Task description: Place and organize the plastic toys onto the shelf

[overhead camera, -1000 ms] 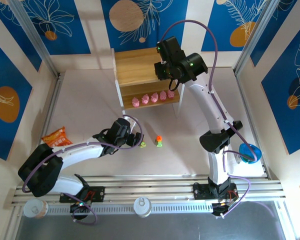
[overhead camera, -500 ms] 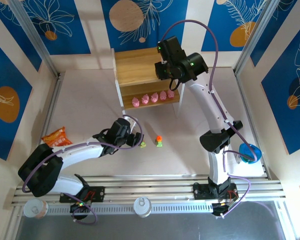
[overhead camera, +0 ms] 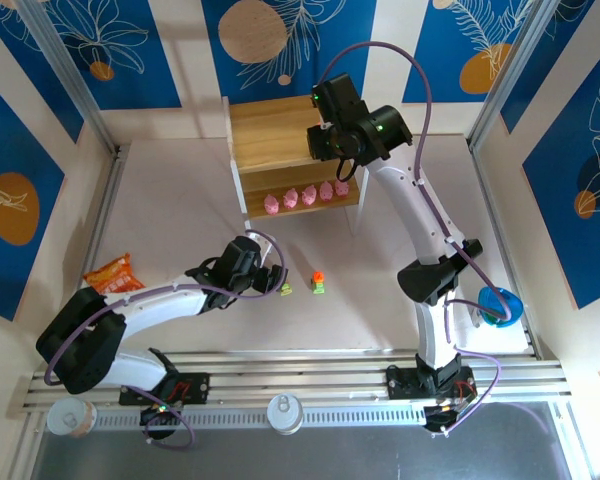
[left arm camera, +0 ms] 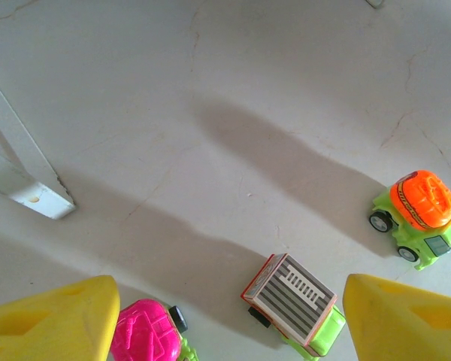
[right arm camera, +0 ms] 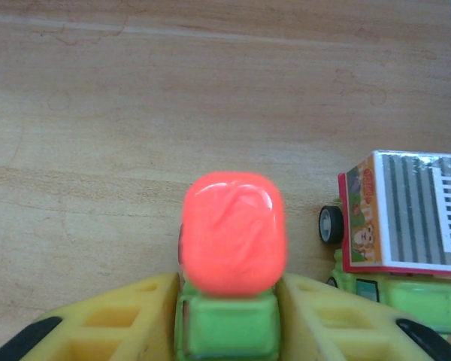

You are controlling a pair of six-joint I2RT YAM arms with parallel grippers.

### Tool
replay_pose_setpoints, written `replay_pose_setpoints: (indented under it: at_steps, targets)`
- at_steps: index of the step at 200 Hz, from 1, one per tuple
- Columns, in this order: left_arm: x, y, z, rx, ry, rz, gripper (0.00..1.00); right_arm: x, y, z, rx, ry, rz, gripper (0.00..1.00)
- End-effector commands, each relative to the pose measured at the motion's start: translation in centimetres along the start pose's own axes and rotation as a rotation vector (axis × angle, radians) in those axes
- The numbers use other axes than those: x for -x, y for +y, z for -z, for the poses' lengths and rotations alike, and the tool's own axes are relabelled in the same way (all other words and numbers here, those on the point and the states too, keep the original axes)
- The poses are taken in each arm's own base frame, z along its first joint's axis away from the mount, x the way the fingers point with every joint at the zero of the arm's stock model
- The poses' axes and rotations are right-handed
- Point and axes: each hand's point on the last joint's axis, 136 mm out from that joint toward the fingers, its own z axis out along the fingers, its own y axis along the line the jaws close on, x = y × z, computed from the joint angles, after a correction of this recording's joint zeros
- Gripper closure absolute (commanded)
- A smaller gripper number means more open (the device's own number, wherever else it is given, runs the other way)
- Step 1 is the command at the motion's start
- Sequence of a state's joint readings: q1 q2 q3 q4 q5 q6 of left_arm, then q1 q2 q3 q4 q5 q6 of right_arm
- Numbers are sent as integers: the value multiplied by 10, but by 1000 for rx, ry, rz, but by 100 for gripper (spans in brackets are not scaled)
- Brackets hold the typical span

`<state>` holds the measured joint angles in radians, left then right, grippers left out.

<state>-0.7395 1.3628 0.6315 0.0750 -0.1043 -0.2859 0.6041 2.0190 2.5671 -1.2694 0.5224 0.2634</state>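
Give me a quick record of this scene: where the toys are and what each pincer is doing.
Lower tier of shelf: five pink figurines in a row
Top board: striped-roof car, red-topped car beside it
Right pincer: straddles red-topped car, grip unclear
Table: magenta-topped car, grey-topped car, orange-topped car
Left pincer: open, over grey-topped car
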Motion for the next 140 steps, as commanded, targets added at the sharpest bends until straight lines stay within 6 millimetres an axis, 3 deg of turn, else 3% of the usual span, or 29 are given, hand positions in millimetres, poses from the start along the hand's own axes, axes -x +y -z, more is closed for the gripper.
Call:
replay_pose_setpoints:
  at_steps: [1,48,140]
  targets:
    - [19,-1,6,-15,-53,7,22,1,0,-1,10,3,7,60]
    - [19,-1,5,-12,-52,7,22,9,-1,9,19,-30,4,59]
    - [19,-1,5,-11,-52,4,22,24,-3,64,2,-154,20,58]
